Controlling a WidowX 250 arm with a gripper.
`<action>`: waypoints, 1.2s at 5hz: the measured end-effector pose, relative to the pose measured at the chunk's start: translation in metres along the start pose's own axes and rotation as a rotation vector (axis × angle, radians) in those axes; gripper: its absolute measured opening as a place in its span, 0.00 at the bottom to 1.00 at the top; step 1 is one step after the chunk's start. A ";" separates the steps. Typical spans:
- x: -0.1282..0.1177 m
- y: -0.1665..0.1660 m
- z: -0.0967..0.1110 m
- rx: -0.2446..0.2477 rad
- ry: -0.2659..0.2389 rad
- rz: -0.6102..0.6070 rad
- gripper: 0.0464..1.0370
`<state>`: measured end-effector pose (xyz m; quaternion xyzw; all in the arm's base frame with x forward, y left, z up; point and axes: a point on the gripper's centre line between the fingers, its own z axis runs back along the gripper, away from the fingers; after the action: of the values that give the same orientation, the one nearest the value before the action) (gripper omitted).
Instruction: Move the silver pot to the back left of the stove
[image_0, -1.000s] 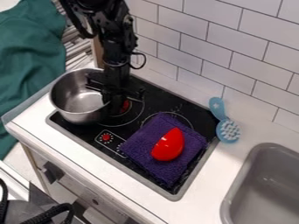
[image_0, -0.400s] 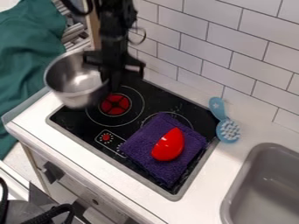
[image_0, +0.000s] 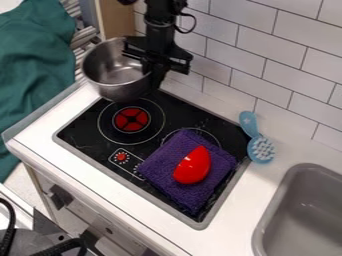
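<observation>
The silver pot, round, deep-sided and softly shiny, its inside bare metal, hangs above the back left of the black stove. The tool appears closed on its rim, though the dark fingertips blur together. A grey sink sits in the white table.

The cloth is purple, the object on it bright red, the brush pale blue and white.

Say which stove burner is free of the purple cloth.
The red-centred burner, the one nearer the silver pot; the other burner is partly covered by the purple cloth.
</observation>
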<state>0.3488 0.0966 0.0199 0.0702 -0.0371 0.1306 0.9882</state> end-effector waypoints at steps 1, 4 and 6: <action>0.016 -0.005 -0.014 -0.002 0.034 -0.025 0.01; 0.016 -0.017 -0.042 -0.047 0.089 -0.048 0.03; 0.018 -0.017 -0.041 -0.049 0.082 -0.042 0.44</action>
<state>0.3728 0.0905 -0.0216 0.0415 0.0017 0.1115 0.9929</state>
